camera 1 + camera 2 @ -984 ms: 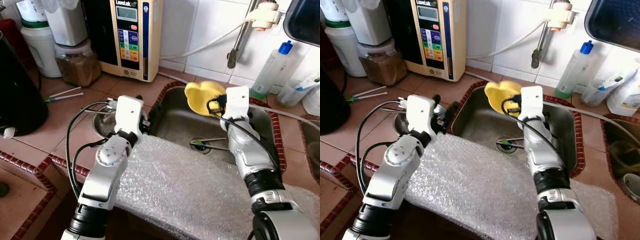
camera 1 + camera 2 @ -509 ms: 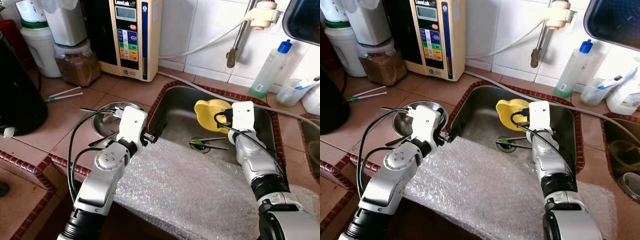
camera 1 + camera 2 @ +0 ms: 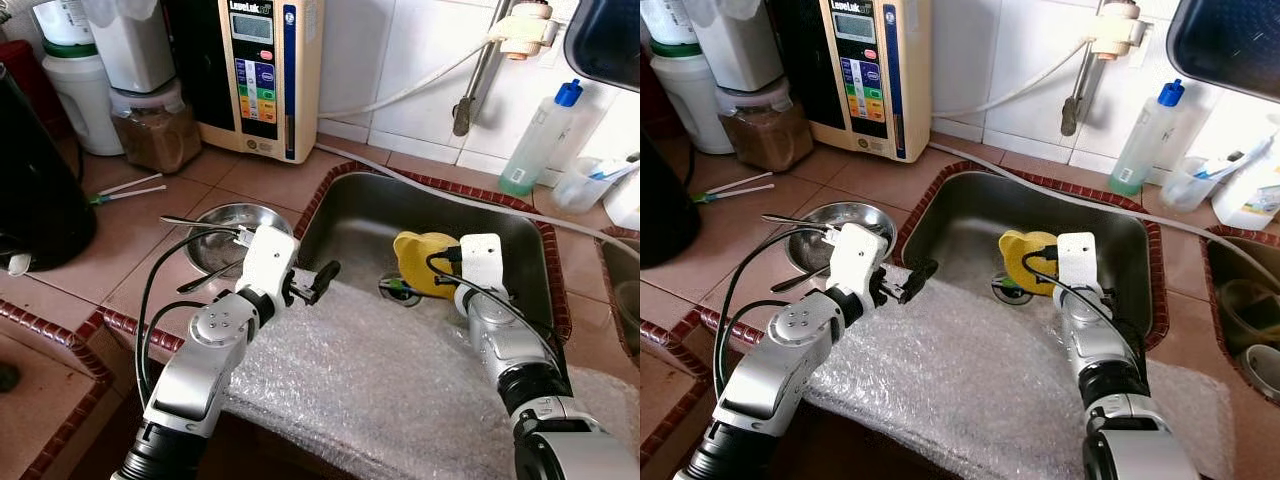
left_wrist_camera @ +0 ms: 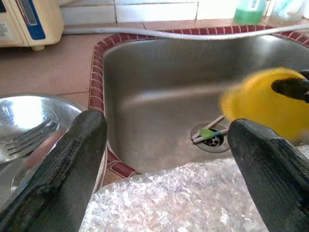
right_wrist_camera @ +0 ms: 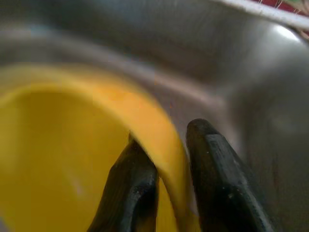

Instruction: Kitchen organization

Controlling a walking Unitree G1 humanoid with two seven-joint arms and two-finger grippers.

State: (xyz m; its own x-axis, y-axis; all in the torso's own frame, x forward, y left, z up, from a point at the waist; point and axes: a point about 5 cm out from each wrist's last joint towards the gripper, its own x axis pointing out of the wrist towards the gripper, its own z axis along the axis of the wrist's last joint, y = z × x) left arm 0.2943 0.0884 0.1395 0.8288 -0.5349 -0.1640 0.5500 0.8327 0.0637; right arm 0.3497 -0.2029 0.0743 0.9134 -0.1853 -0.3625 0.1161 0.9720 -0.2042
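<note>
Standing over a tiled worktop (image 3: 120, 250), the robot is seen with both arms extended toward a stainless sink (image 3: 370, 215). A yellow bowl (image 3: 422, 262) is held low inside the sink, at the 3 o'clock side of the drain (image 4: 208, 137). The right gripper (image 5: 166, 181) is closed on the bowl's rim, one finger inside the bowl and one outside, as seen in the right wrist view. The bowl is blurred in the left wrist view.

The left gripper (image 4: 166, 166) is held with its fingers (image 4: 72, 169) spread wide and nothing between them. It is positioned above the near edge of the sink, over a sheet of bubble wrap (image 3: 370, 380) which is draped across the front of the worktop and the sink's near rim.

A green-tipped utensil (image 4: 207, 134) is noted lying across the drain. Whether the bowl touches it cannot be told.

A steel bowl (image 3: 222, 228) is recorded on the worktop at the 9 o'clock side of the sink, just beside its brick-red edging, with a fork (image 4: 26, 140) resting inside it.

At 12 o'clock, against the tiled wall, a cream appliance (image 3: 262, 75) is standing. A clear bottle with a blue cap (image 3: 540, 140) is seen at 2 o'clock, behind the sink. A jar of brown contents (image 3: 155, 128) is standing at 10 o'clock.
</note>
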